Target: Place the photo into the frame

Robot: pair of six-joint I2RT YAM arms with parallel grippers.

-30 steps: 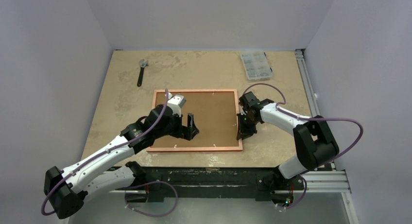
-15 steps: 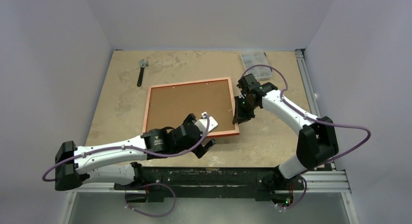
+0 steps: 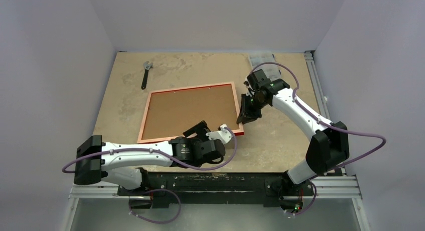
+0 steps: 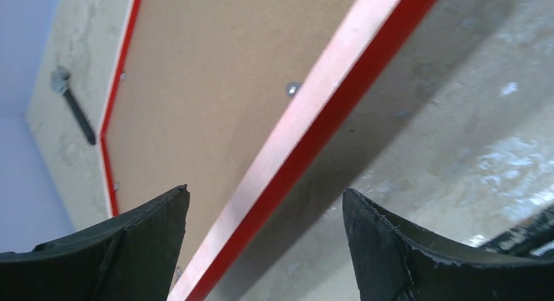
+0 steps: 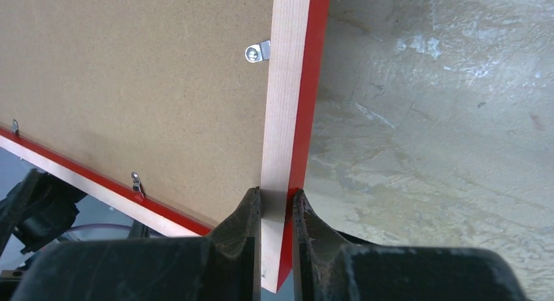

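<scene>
Within right gripper (image 5: 273,209), frame (image 5: 291,118) (seemingly tilted)

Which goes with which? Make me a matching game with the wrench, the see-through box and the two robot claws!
1. wrench
2. clear parts box
3. left gripper
4. right gripper

A. shut on the edge of the frame
B. back left of the table
C. open
D. back right of the table

Pairs: 1-B, 2-D, 3-C, 4-A
</scene>
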